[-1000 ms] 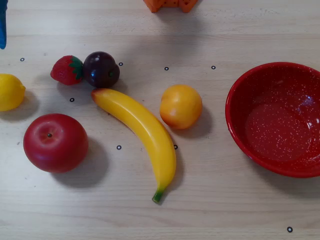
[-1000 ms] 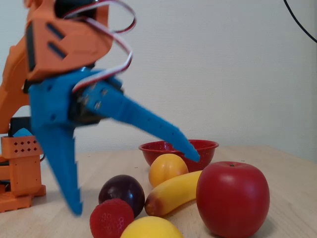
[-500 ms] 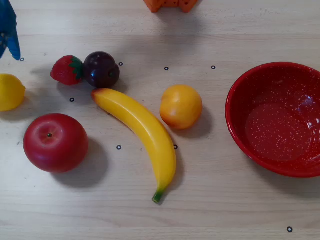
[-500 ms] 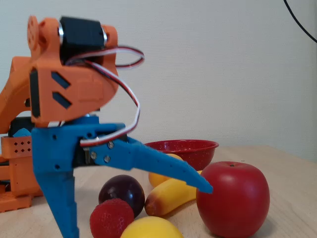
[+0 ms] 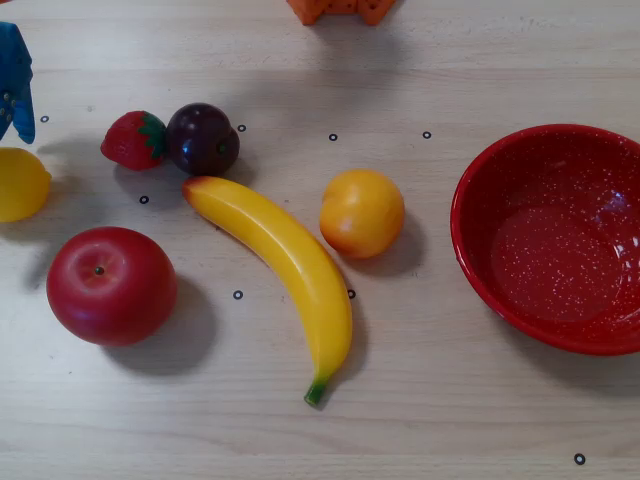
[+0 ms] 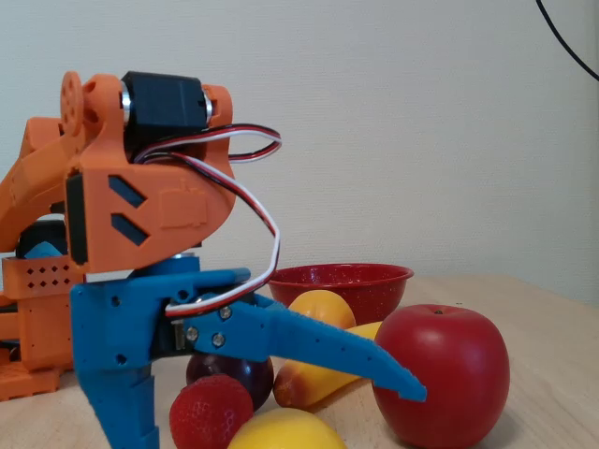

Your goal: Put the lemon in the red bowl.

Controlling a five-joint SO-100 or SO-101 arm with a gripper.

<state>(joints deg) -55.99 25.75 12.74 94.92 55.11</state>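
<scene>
While gripper (image 6: 281,412) hangs low over table (image 5: 420,420), blue jaws spread wide, nothing between them. Lemon (image 6: 285,430) directly beneath gap in fixed view; overhead view shows lemon (image 5: 20,184) at left edge, just below blue finger (image 5: 16,80). Strawberry (image 6: 211,412), plum (image 6: 229,369) just behind gripper. Apple (image 6: 440,374) touching or just behind long fingertip. Red bowl (image 5: 550,235) well apart, far right in overhead view.
</scene>
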